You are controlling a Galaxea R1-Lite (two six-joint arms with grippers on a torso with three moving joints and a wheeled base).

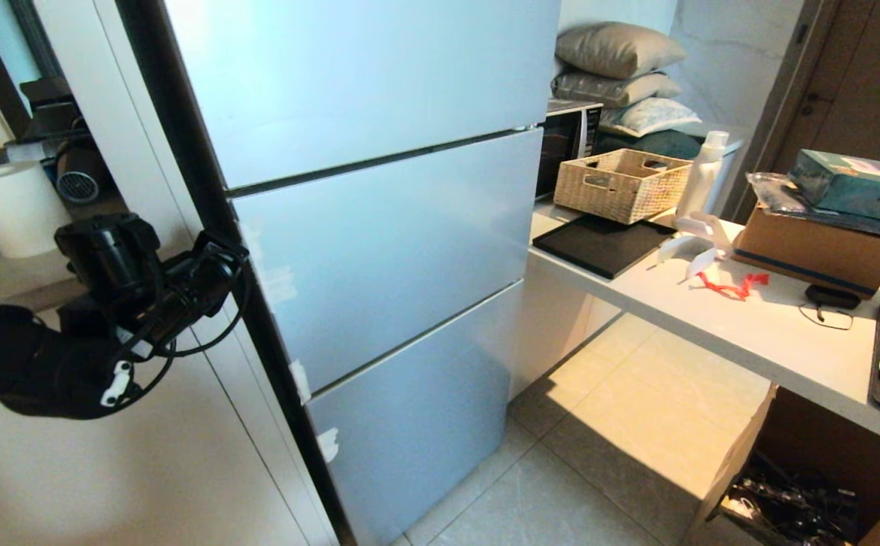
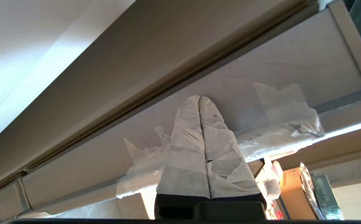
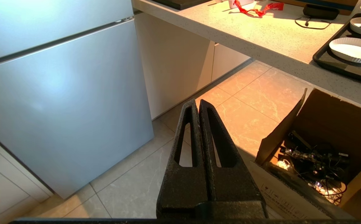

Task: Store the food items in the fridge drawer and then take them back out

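Note:
The pale blue fridge (image 1: 386,258) stands with all three fronts closed, so the fridge drawer is hidden behind them. No food items show in any view. My left arm (image 1: 136,296) reaches to the fridge's left side at the height of the middle front. Seen from the left wrist, my left gripper (image 2: 200,98) is shut and empty. Its white-taped fingertips sit at the door's side edge, between torn white tape patches (image 2: 287,115). My right gripper (image 3: 198,101) hangs shut and empty above the floor tiles, to the right of the bottom front (image 3: 65,109).
A white cabinet (image 1: 106,470) flanks the fridge's left side. Right of the fridge, a counter (image 1: 750,334) carries a wicker basket (image 1: 621,182), a black tray (image 1: 599,244), a white bottle (image 1: 701,176) and a cardboard box (image 1: 818,246). An open carton of cables (image 3: 317,149) stands under the counter.

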